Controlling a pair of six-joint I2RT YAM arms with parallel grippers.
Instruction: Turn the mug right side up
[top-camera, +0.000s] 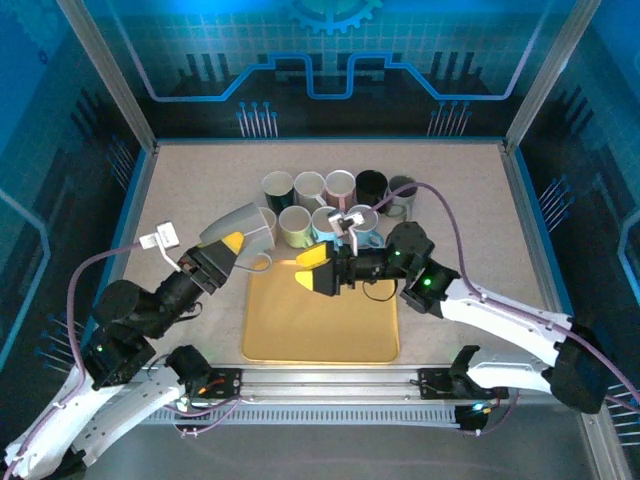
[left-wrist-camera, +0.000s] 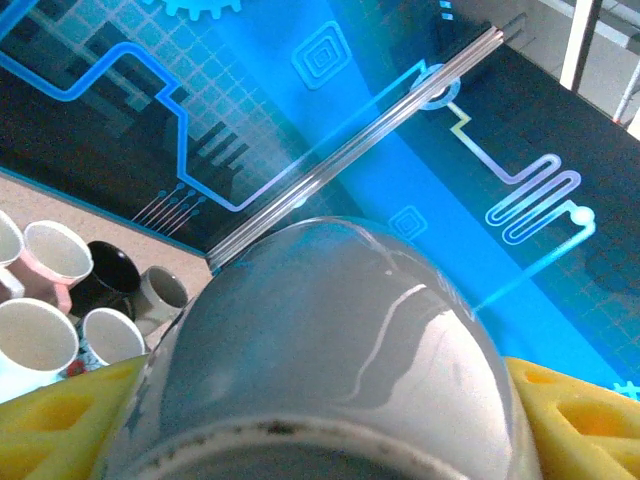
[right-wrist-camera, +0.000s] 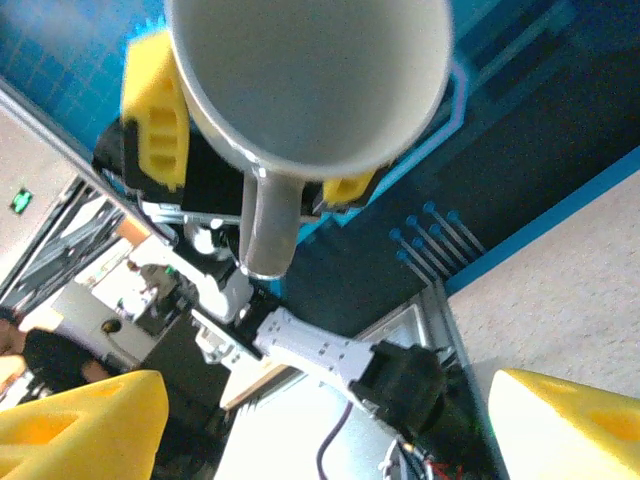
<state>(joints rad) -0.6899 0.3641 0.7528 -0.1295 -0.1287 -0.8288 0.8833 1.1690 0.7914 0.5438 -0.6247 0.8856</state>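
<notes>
Grey mug (left-wrist-camera: 330, 340) in the left pincer's (top-camera: 238, 238) firm grip; right pincer (top-camera: 312, 270) wide open, empty, just beside it.

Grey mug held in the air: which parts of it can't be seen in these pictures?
Left wrist view: grey mug, handle hidden by its own body, near end cut off by the bottom edge.
Right wrist view: its upper rim cut off by the top edge.

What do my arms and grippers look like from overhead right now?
The left arm and right arm share white lower links, black upper links and a purplish-grey looping cable; only the right arm shows a small green light. The left gripper and right gripper are black with yellow wedge-shaped fingers.
</notes>
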